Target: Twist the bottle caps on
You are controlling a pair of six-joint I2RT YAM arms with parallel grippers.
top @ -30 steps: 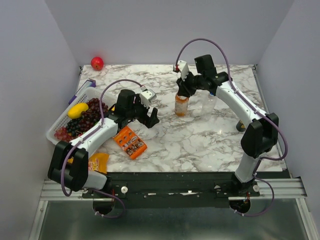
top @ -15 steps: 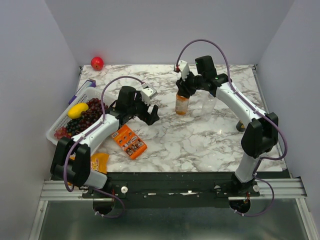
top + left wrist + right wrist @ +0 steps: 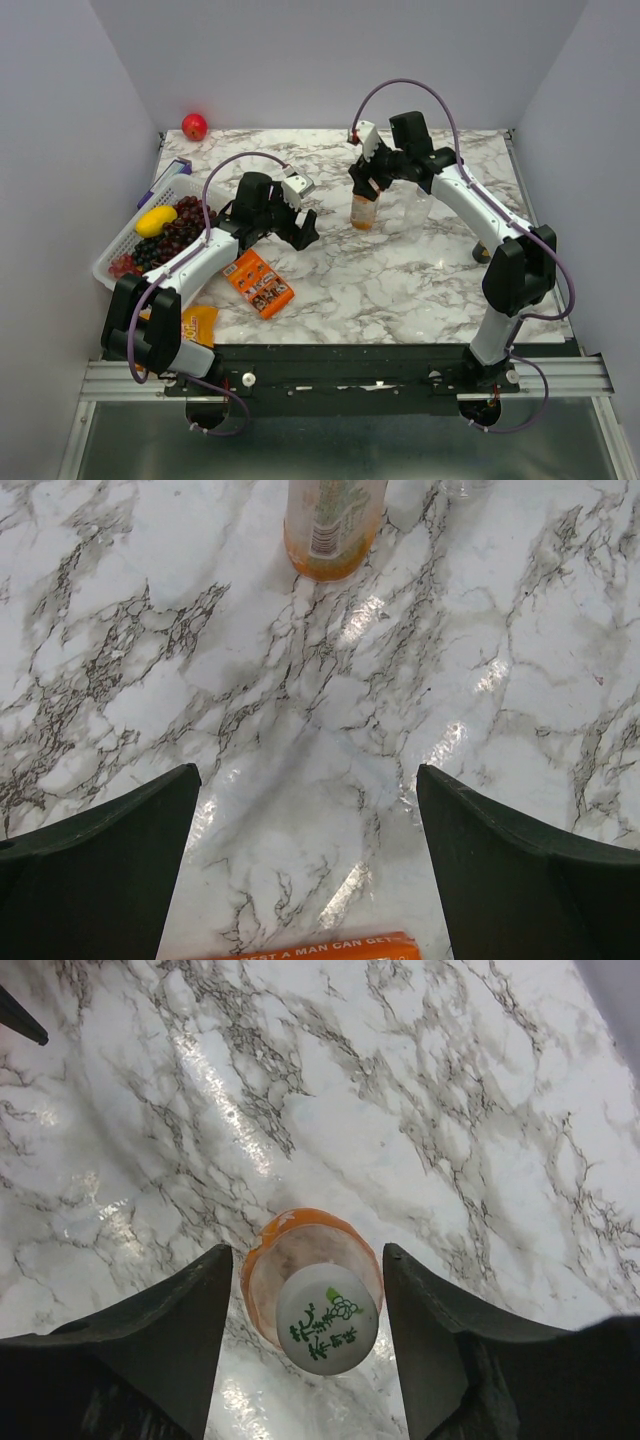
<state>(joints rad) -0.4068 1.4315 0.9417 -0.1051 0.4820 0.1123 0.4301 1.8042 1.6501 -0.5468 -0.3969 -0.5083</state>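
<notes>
The orange bottle [image 3: 363, 211] stands upright at the back middle of the marble table [image 3: 400, 290]. Its whitish cap with green print [image 3: 327, 1318] sits on the neck. My right gripper [image 3: 365, 186] reaches to it at a slant. In the right wrist view the right gripper [image 3: 307, 1260] is open, one finger on each side of the cap with a gap to both. A clear bottle [image 3: 415, 208] stands just right of the orange one. My left gripper [image 3: 305, 232] is wide open and holds nothing, well above the table left of the orange bottle [image 3: 330, 530].
A white basket [image 3: 112, 256] of grapes and a yellow fruit stands at the left edge. A red apple [image 3: 194, 126] lies in the back left corner. An orange packet [image 3: 260, 284] lies near the left gripper, and a yellow packet [image 3: 196, 323] sits at the front left edge.
My right gripper's fingers have spread apart off the whitish cap, which stays on the orange bottle. The left gripper has hardly moved.
</notes>
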